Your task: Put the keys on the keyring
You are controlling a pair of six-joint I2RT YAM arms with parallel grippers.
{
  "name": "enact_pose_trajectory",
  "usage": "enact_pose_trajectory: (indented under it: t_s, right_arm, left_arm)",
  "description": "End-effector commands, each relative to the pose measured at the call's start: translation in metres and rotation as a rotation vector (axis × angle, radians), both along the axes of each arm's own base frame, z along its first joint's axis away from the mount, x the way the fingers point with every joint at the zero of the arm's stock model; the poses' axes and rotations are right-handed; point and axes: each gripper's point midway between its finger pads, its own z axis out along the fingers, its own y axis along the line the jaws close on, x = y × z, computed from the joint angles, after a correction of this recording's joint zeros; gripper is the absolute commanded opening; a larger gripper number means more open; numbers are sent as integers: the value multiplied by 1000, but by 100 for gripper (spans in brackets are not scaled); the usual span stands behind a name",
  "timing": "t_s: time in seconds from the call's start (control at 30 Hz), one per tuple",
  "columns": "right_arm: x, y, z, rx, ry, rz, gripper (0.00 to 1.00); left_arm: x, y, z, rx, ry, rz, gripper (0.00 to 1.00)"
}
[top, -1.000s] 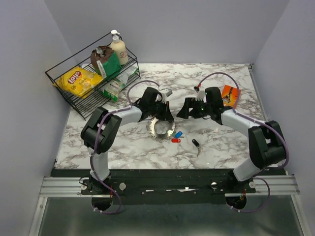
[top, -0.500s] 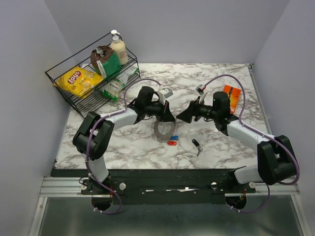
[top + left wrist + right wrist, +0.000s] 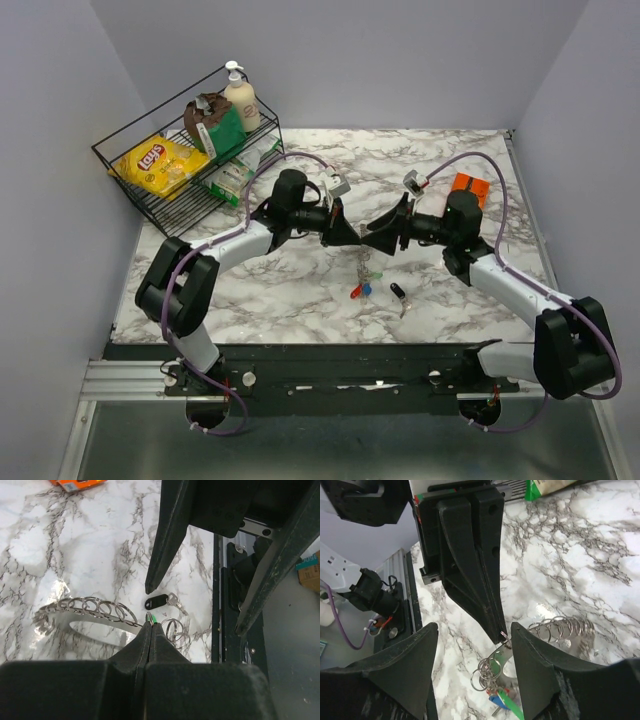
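Observation:
My left gripper [image 3: 345, 237] [image 3: 150, 622] is shut, its tips pinching a small loop on the rim of the grey metal keyring [image 3: 364, 266] [image 3: 90, 614] [image 3: 560, 629]. The ring hangs edge-on below the tips. A cluster of small split rings carries the blue key [image 3: 368, 289] [image 3: 496, 700] and the red key [image 3: 356, 293], with a green tag [image 3: 511, 706] beside them. My right gripper [image 3: 376, 240] [image 3: 474, 626] faces the left one, open, its fingers [image 3: 405, 670] either side of the left fingertips. The black key [image 3: 398, 292] [image 3: 157, 601] lies apart on the marble.
A wire basket [image 3: 150, 200] at the back left holds a chips bag [image 3: 160, 163], a lotion bottle [image 3: 240, 98] and packets. An orange packet [image 3: 467, 186] [image 3: 75, 483] lies at the back right behind the right arm. The table's dark front rail [image 3: 222, 595] runs near the black key.
The left gripper has lifted the keyring from flat to hanging edge-on, the red and blue keys going with it. The right gripper has moved in toward it and its jaws have narrowed.

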Motion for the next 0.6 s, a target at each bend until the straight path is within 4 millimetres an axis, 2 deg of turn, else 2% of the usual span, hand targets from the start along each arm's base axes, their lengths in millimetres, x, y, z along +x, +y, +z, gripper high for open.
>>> enact_pose_trajectory:
  t_s: [0.0,0.4,0.57]
  right_arm:
    - [-7,-2,11,-5,-77,19,67]
    - [-20,1,6,4,-66,104,58]
    - [-27,3,6,11,-73,158,57]
  left_arm:
    - [-18,1,26,-88,-70,-107,0]
    - [-31,5,39,-128,-110,-152,0]
    - [-36,5,45,-154,-112,-182,0]
